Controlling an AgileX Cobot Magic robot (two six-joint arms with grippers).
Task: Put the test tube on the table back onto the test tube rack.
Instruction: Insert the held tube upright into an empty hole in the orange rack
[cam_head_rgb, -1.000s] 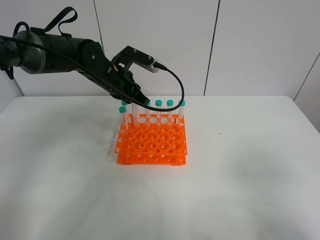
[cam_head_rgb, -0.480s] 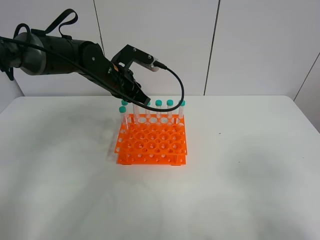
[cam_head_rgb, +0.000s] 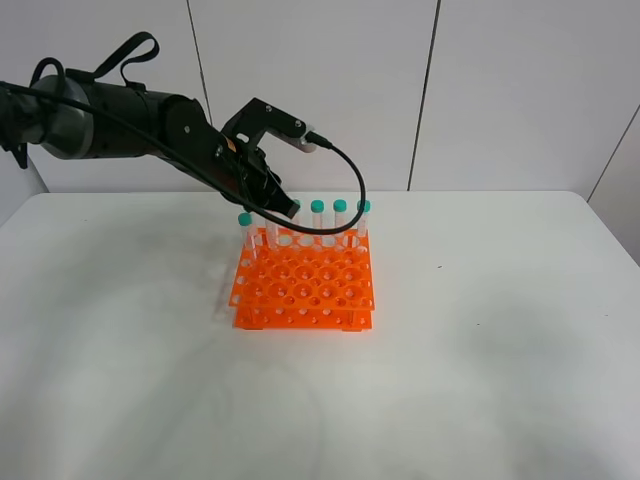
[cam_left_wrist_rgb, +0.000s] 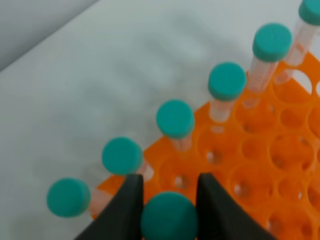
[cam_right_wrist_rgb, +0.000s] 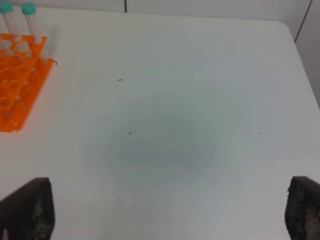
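Observation:
The orange test tube rack stands mid-table, with several teal-capped tubes upright in its back row. My left gripper hangs over the rack's back-left part, shut on the test tube, which stands upright with its lower end in the rack. In the left wrist view the two black fingers hug the tube's teal cap above the rack. My right gripper is open and empty over the bare table, well to the right of the rack.
A black cable loops from the left wrist down over the rack's back row. The white table spreads around the rack on all sides. A white panelled wall stands behind.
My left gripper has come down slightly with the tube, which now sits lower in the rack. The rack and the other tubes have not moved.

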